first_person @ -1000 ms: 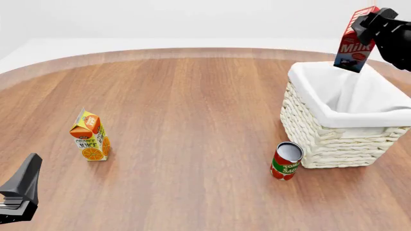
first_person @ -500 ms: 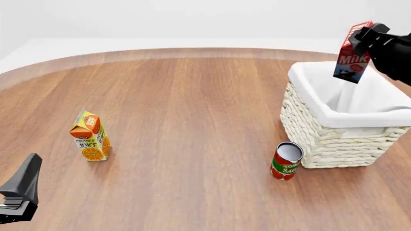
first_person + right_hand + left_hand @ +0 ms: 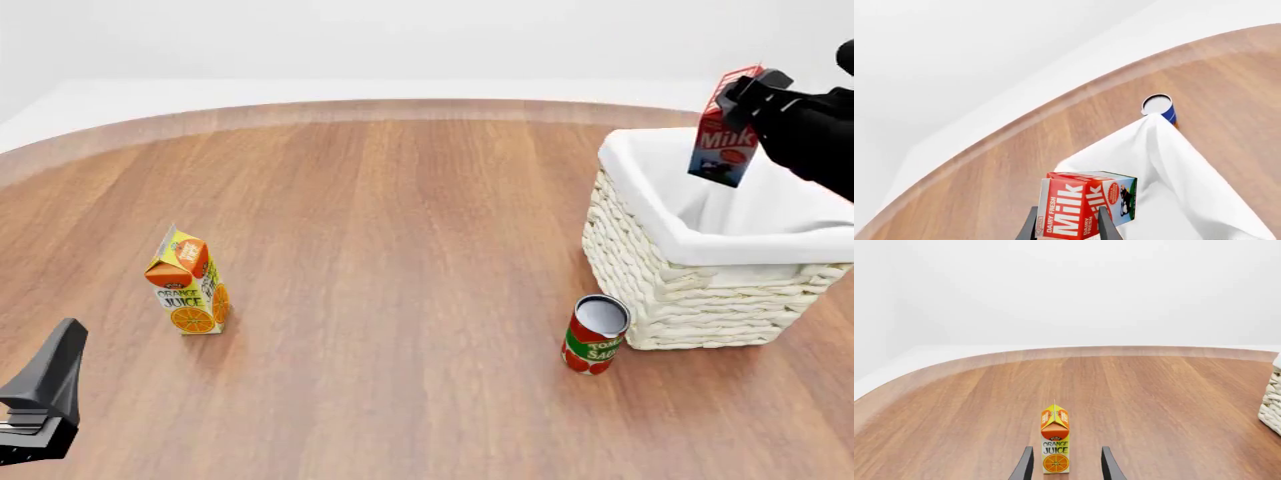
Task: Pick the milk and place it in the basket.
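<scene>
Red gable-top carton (image 3: 726, 130) lettered "Milk", "DAIRY FRESH" on its side in the right wrist view, clamped near the top by right gripper (image 3: 745, 95), tilted, hanging over white cloth-lined woven wicker basket (image 3: 694, 290). Beside basket: cylindrical red-green can (image 3: 594, 335), label partly legible. Far left: yellow carton reading "ORANGE JUICE" (image 3: 188, 282). Left gripper (image 3: 1066, 465) parted, unloaded, juice between fingers in wrist view

2 cartons (image 3: 188, 296) (image 3: 725, 127), 2 cans (image 3: 594, 335) (image 3: 1159, 107), 1 basket (image 3: 694, 290).
</scene>
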`<move>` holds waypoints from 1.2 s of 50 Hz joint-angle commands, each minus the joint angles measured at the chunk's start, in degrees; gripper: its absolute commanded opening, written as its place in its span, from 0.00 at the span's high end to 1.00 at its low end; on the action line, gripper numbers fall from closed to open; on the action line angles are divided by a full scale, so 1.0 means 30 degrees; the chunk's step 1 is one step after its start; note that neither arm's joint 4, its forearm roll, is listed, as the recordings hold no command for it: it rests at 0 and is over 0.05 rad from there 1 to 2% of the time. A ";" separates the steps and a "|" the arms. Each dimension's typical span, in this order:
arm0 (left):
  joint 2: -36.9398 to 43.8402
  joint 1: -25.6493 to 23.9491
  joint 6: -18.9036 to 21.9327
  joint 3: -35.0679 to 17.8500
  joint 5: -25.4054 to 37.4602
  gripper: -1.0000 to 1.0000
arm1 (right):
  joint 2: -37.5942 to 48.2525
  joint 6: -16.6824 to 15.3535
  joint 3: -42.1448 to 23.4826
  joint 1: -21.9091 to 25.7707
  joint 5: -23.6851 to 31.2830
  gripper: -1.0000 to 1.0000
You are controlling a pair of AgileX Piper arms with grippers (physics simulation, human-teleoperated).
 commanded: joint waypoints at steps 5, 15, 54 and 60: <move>0.0000 0.0000 0.0000 0.0000 0.0000 0.00 | 0.0505 0.0645 0.0054 -0.0270 -0.0782 1.00; 0.0000 0.0000 0.0000 0.0000 0.0000 0.00 | 0.0941 0.0650 0.0355 -0.0290 -0.1092 1.00; 0.0000 0.0000 0.0000 0.0000 0.0000 0.00 | 0.3283 0.0987 0.1149 -0.0657 -0.2981 1.00; 0.0000 0.0000 0.0000 0.0000 0.0000 0.00 | 0.3526 0.1006 0.1155 -0.0679 -0.3123 1.00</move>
